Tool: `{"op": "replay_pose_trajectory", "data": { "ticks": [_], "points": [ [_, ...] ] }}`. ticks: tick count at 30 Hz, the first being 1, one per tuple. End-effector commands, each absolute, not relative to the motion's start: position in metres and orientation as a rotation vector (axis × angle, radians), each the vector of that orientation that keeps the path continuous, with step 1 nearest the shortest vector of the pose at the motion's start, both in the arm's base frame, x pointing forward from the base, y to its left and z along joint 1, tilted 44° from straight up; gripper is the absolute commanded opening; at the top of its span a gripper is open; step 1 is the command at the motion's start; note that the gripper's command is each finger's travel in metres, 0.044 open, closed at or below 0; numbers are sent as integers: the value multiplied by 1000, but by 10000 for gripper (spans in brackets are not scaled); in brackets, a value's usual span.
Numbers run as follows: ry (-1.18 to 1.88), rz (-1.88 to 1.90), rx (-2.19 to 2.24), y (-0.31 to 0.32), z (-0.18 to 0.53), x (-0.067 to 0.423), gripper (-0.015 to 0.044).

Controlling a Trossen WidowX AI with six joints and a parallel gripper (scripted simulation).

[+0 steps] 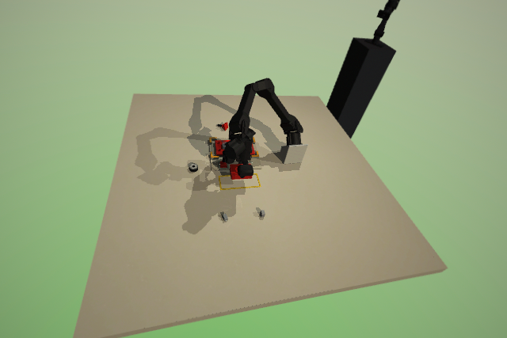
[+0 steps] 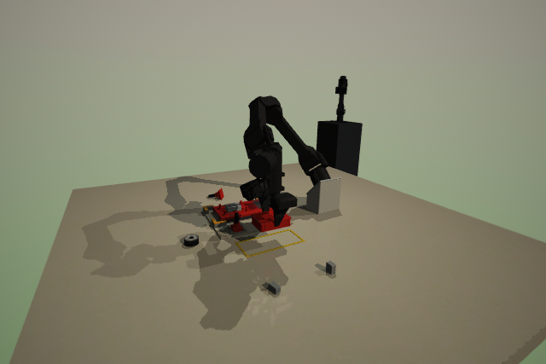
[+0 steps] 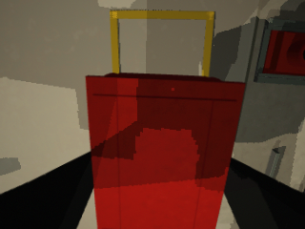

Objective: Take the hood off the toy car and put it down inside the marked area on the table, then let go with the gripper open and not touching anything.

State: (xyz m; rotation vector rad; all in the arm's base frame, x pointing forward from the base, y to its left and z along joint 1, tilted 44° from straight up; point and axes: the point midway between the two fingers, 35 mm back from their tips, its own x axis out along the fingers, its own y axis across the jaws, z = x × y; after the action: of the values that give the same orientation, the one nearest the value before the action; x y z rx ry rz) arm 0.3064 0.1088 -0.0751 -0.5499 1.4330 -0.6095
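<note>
claw (image 2: pixel 274 216): clamped on red hood (image 3: pixel 164 157), fingers wide | hood: held just beside car (image 2: pixel 229 210), short of yellow marked area (image 2: pixel 270 242) | table (image 1: pixel 286 223): tan

Black six-joint arm (image 2: pixel 281 124) arched high, elbow raised, wrist pitched downward, end effector (image 2: pixel 274 215) clamped on red hood (image 3: pixel 162 157)

In my wrist view the red hood (image 3: pixel 162 157) fills the middle and runs off the bottom edge, hiding my fingertips and part of the yellow marked area (image 3: pixel 162 16) beyond. The toy car (image 1: pixel 219 148) sits mostly under my arm from above. Two small grey pieces (image 1: pixel 261 213) are too tiny to identify.
</note>
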Motion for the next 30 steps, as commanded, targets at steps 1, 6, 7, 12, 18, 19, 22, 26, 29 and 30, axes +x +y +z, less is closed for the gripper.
{"op": "replay_pose_trajectory", "data": {
  "ticks": [1, 6, 7, 12, 18, 19, 22, 26, 29, 30],
  "points": [
    [1429, -610, -557, 107, -77, 307, 0],
    [1429, -610, -557, 104, -79, 307, 0],
    [1429, -610, -557, 104, -79, 307, 0],
    [1429, -610, -557, 102, -81, 307, 0],
    [1428, -610, -557, 99, -84, 307, 0],
    [1428, -610, -557, 99, -84, 307, 0],
    [1428, -610, -557, 97, -86, 307, 0],
    [1428, -610, -557, 96, -87, 307, 0],
    [1428, -611, -558, 94, -89, 307, 0],
    [1428, -611, -558, 94, -89, 307, 0]
  ]
}}
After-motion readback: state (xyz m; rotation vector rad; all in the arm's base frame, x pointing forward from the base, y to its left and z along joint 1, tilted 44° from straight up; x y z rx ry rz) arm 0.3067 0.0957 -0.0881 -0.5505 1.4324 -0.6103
